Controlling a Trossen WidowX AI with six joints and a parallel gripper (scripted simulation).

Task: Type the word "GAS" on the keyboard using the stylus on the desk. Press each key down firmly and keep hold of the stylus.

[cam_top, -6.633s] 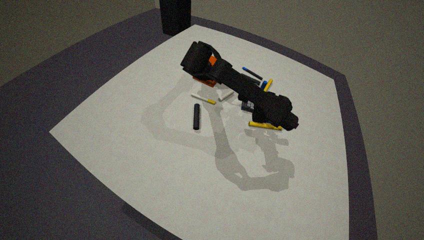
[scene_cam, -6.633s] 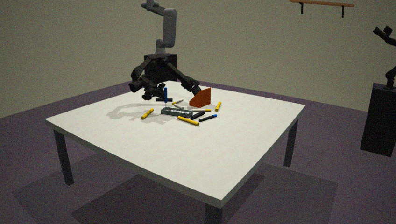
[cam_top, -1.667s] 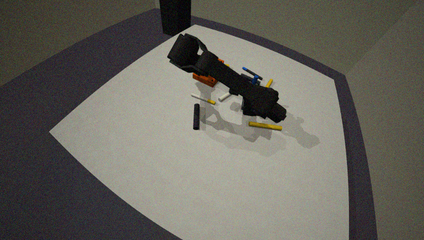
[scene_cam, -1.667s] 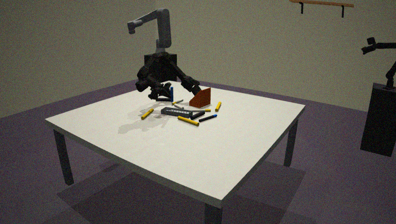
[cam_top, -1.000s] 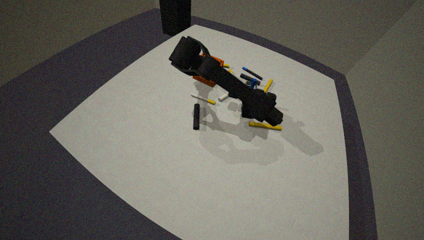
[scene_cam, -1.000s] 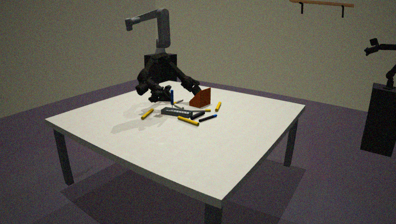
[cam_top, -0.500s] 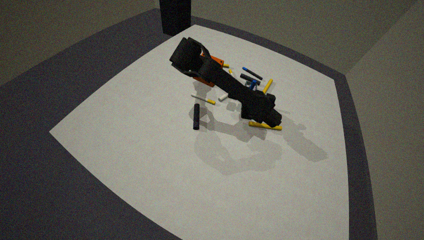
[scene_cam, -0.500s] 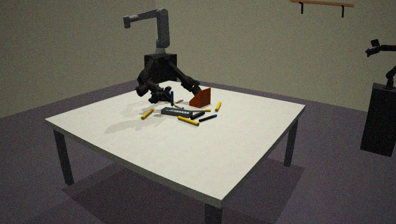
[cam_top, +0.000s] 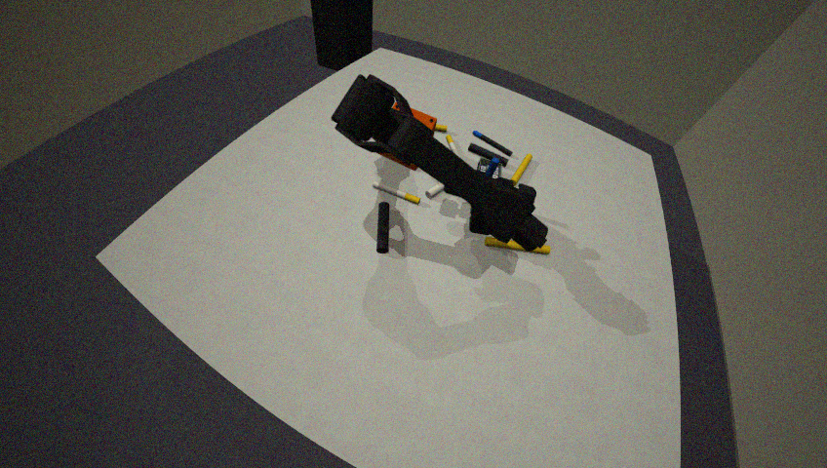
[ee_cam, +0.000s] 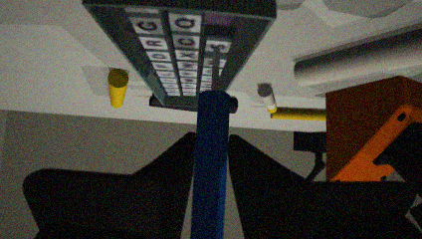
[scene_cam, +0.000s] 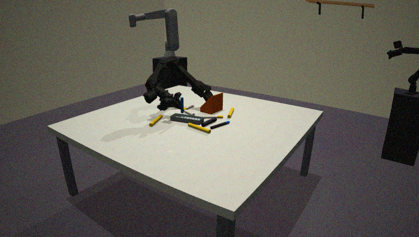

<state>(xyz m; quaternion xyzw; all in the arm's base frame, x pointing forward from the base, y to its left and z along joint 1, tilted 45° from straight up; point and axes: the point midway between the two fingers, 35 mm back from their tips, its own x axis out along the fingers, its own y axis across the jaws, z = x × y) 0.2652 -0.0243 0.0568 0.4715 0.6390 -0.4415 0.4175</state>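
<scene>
1. At the left of the table [cam_top: 260,301] [scene_cam: 152,155], from where I stood, a yellow stick [cam_top: 497,243] [scene_cam: 155,120] lay on the white top, apart from the keyboard.
2. Next came the black gripper [cam_top: 496,180] [scene_cam: 180,106] [ee_cam: 211,140], its fingers clasped around the blue stylus [cam_top: 492,167] [scene_cam: 182,104] [ee_cam: 211,164], which stood nearly upright.
3. The stylus was over the dark keyboard [cam_top: 481,164] [scene_cam: 187,119] [ee_cam: 171,40]. From the wrist, its thin grey tip lined up near the S key. I couldn't tell whether it touched a key or had pushed one down.
4. The keyboard sat flat, its white keys showing in rows, G and Q at the near end of the wrist view.
5. In front of it lay another yellow stick [cam_top: 523,168] [scene_cam: 199,128] [ee_cam: 117,90], just beside it.
6. Further right, a stubby black cylinder [cam_top: 486,153] [scene_cam: 209,122] lay near the keyboard's end, with a slimmer black pen with a blue end [cam_top: 492,142] [scene_cam: 220,125] alongside.
7. Behind those stood an orange wedge-shaped block [cam_top: 424,118] [scene_cam: 213,104] [ee_cam: 353,131].
</scene>
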